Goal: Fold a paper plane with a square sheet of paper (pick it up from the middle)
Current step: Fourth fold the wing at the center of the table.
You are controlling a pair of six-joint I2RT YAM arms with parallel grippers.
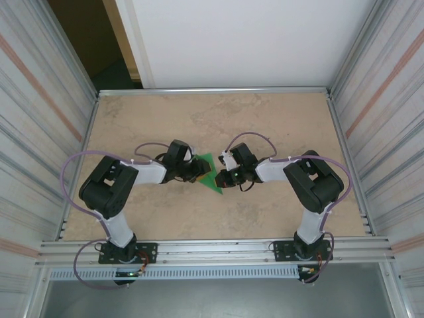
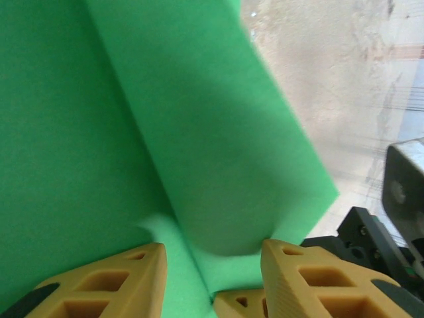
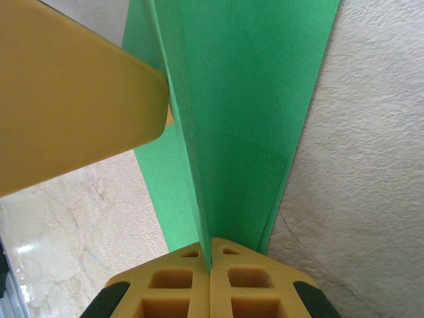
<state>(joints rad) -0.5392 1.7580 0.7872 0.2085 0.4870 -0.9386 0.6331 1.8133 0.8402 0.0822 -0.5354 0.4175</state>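
Top external view: the green paper (image 1: 211,175), folded into a small angular, pointed shape, lies on the beige table (image 1: 265,126) a little toward 6 o'clock of its centre. The left gripper (image 1: 194,171) meets the paper at its 9 o'clock side and the right gripper (image 1: 224,177) at its 3 o'clock side, both arms reaching inward from their bases at the near edge. Left wrist view: the paper covers the picture from 9 o'clock to 12 o'clock, with a crease running down toward 6 o'clock. The two yellow fingers (image 2: 126,281) stand apart at a moderate width, and the straight crease of the paper runs into the gap between them; whether they press on it I cannot tell. Bare table shows toward 2 o'clock. Right wrist view: this gripper's fingers meet at 6 o'clock, pinched together on the paper's centre ridge, which runs up toward 12 o'clock. One finger (image 3: 73,99) of the left gripper touches the paper at 10 o'clock.
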